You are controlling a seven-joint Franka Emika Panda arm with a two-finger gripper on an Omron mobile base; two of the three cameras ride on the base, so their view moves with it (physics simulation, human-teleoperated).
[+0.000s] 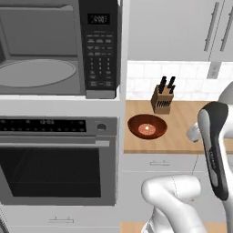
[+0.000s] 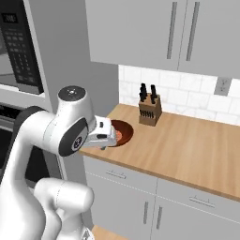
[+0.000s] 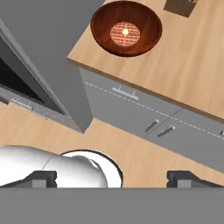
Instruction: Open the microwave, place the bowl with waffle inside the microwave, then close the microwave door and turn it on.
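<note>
**Me:** Hovering well above the counter (image 3: 192, 65), I have my gripper (image 3: 111, 178) with its fingers spread wide and nothing between them. The bowl with waffle (image 1: 147, 126) sits on the wood near the counter's left end, close to the tall cabinet side, with the waffle (image 3: 125, 33) flat in its middle.

**Partner:** And the microwave?

**Me:** The microwave (image 1: 59, 48) shows its grey cavity and the turntable (image 1: 36, 73), so I judge it stands open. The microwave door I cannot place from where I look.

**Partner:** What could go wrong?

**Me:** Mostly the grasp, I'd say. The bowl is shallow with a sloped wall, so if I pinch the rim off-square it may tip and the waffle may slide out. It also lies near the front edge of the counter; a push in place of a pinch might nudge it toward the drop.

**Partner:** Anything crowding you?

**Me:** The knife block (image 1: 162, 99) stands just behind the bowl to the right, near but apart from it. Coming in from the back risks clipping it. The cabinet wall on the left is the tighter side. To the right the wood is bare, so there is free room there.

**Partner:** And the carry?

**Me:** The cavity is up and to the left, past that cabinet corner, above the oven (image 1: 57, 157). Swinging low would catch the bowl on the corner or the cavity's lower lip, so I'd want to lift clear first.
</note>
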